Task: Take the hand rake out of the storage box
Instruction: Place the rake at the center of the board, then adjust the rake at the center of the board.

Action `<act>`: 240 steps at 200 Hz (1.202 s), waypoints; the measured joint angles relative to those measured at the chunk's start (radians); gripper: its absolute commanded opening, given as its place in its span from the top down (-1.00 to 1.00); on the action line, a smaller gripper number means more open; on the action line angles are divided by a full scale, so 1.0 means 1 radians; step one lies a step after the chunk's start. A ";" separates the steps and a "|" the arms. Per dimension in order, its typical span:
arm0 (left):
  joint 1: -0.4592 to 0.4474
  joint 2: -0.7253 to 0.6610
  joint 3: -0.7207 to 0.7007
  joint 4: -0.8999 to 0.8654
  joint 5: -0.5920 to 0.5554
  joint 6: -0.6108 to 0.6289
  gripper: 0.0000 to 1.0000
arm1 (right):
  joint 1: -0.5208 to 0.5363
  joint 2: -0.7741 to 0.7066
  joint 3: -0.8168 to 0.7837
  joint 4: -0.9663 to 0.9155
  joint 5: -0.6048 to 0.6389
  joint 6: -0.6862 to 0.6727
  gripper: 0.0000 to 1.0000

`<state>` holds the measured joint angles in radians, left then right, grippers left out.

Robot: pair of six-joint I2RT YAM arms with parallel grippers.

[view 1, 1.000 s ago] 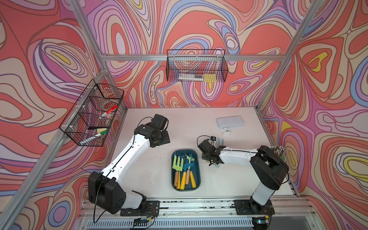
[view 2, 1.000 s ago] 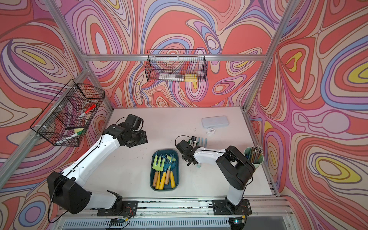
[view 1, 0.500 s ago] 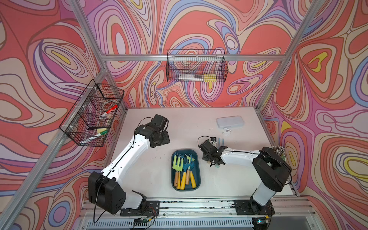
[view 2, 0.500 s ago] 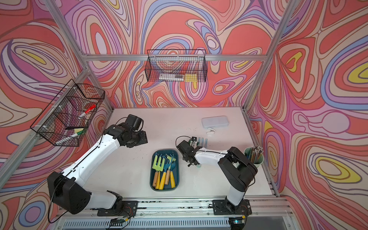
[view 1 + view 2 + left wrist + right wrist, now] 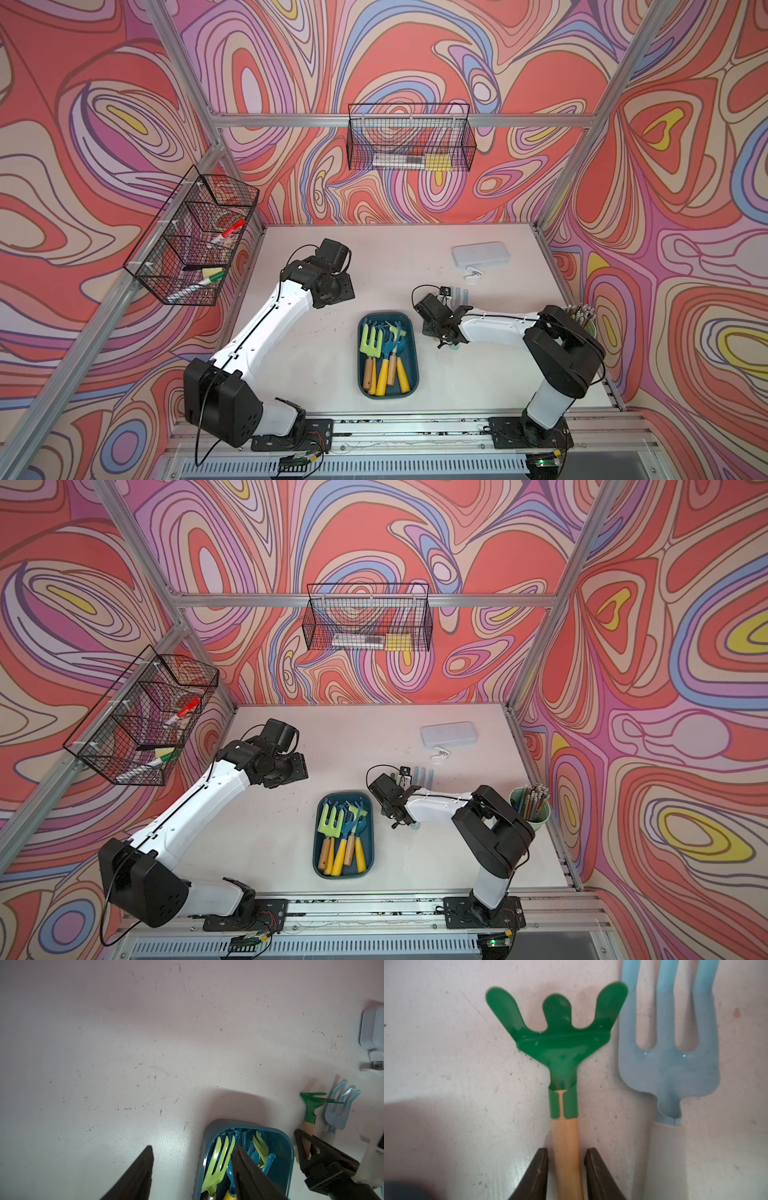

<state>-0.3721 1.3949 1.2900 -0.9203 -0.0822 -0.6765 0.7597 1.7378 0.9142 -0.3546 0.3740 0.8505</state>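
- the hand rake [image 5: 560,1047] (green head, plain wooden handle) is out of the storage box [image 5: 390,395] and lies flat on the table [image 5: 316,357], off to the box's right side and clear of it
- right gripper [image 5: 566,1152]: the two black fingers [image 5: 539,1167] sit on either side of the wooden handle with a thin sliver of daylight on each side, so the jaws are parted and not squeezing it
- right next to the rake lies a light blue fork [image 5: 668,1068] with a pale handle, pointing the same way. The rake's outer prong overlaps the fork's nearest prong in the right wrist view
- the left wrist view shows the same pair, rake [image 5: 311,1103] and fork [image 5: 340,1105], just past the box's corner [image 5: 220,1124]
- left gripper [image 5: 194,1147]: jaws spread wide, nothing between them. In a top view it [image 5: 332,286] hangs over bare table behind and to the left of the box
- the box holds a lime green fork [image 5: 330,825] plus some blue-headed tools with yellow and wooden handles, all heads pointing toward the back wall
- other stuff: white case [image 5: 480,254] at the back right with a little white clip [image 5: 473,273] in front of it, pencil cup [image 5: 530,808] by the right arm, two wire baskets [image 5: 409,141] [image 5: 195,241] on the walls
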 measured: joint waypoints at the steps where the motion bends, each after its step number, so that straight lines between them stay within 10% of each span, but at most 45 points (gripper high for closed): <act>1: 0.000 0.000 0.000 0.000 0.000 0.000 -0.27 | 0.000 0.000 0.000 0.000 0.000 0.000 0.32; 240: 0.012 0.000 -0.001 0.002 0.010 0.000 -0.28 | -0.150 -0.256 -0.091 -0.190 -0.021 -0.169 0.12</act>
<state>-0.3603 1.3945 1.2888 -0.9180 -0.0727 -0.6769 0.6094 1.4818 0.8230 -0.5442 0.3534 0.6815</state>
